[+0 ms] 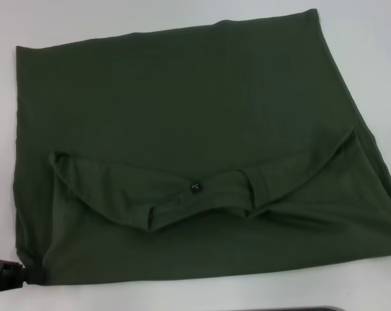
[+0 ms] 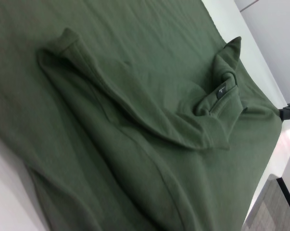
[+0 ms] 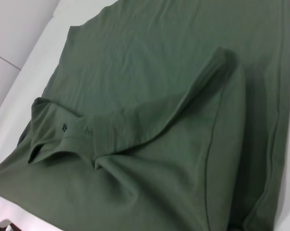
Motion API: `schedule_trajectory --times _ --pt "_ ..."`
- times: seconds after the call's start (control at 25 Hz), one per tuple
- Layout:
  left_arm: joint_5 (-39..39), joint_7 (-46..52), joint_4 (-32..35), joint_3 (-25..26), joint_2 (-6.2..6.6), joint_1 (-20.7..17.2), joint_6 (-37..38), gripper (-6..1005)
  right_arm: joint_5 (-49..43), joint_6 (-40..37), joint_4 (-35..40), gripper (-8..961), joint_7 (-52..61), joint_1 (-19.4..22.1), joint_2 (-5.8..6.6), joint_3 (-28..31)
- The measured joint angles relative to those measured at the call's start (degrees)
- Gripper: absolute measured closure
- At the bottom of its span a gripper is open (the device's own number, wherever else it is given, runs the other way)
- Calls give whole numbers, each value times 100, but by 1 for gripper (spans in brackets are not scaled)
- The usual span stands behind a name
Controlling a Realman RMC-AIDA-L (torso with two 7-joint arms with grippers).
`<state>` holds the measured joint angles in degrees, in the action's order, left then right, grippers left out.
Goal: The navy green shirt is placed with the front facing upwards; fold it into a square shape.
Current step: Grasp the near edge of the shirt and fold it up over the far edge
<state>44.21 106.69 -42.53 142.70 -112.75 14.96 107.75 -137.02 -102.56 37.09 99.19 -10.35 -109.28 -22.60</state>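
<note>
— Where is your left gripper [image 1: 7,277]?

— At the near left corner of the navy green shirt [image 1: 182,116], touching the hem; whether my fingers are parted or pinching cloth, I cannot tell.

— And beyond it?

— The shirt lies flat on the white table [image 1: 370,39], sleeves folded in, the neck label [image 1: 196,186] up. Farther off sits the plain green back.

— Your right gripper?

— At the shirt's near right corner.

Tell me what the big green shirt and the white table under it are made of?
The dark olive-green shirt looks like soft matte knit cloth, probably cotton: it wrinkles and has a ribbed collar. The white table looks smooth and hard, maybe laminate; I can't tell for sure.
</note>
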Motion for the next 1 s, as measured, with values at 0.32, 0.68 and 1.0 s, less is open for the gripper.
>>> schedule_trajectory --times 0.32,0.68,1.0 --pt "7 -22 0 12 0 0 3 1000 1 -12 0 932 9 5 14 37" --pt "43 -306 0 806 -57 90 -1 1001 50 -65 0 932 -6 -192 23 201" --pt "448 -482 -17 1714 -27 212 235 1000 54 -316 25 932 114 -687 115 456"
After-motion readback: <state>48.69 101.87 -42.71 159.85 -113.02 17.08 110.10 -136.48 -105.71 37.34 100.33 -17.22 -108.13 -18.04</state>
